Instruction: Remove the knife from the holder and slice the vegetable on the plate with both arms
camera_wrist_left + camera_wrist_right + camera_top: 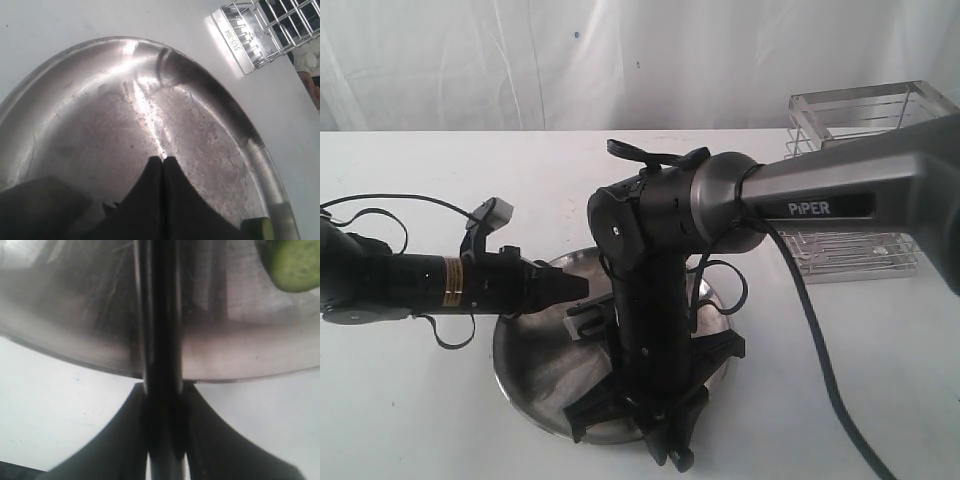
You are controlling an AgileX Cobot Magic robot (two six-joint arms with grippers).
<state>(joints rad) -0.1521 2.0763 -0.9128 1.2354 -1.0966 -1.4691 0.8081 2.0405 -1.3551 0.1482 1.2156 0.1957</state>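
Right pincer [165,425] clenched on the knife [160,315]; we see its blade running lengthwise over the plate [75,335], the vegetable [295,262] just beside. Left pincer [163,162] clenched empty.

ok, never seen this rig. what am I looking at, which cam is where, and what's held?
Two robot arms work over a steel plate on a white table. The wide picture is from an off-arm camera; the other two come from cameras on each wrist. The left gripper is shut, holding nothing visible. The right gripper is clamped on the knife, held over the plate. A cucumber slice lies on the plate. The wire holder stands behind.
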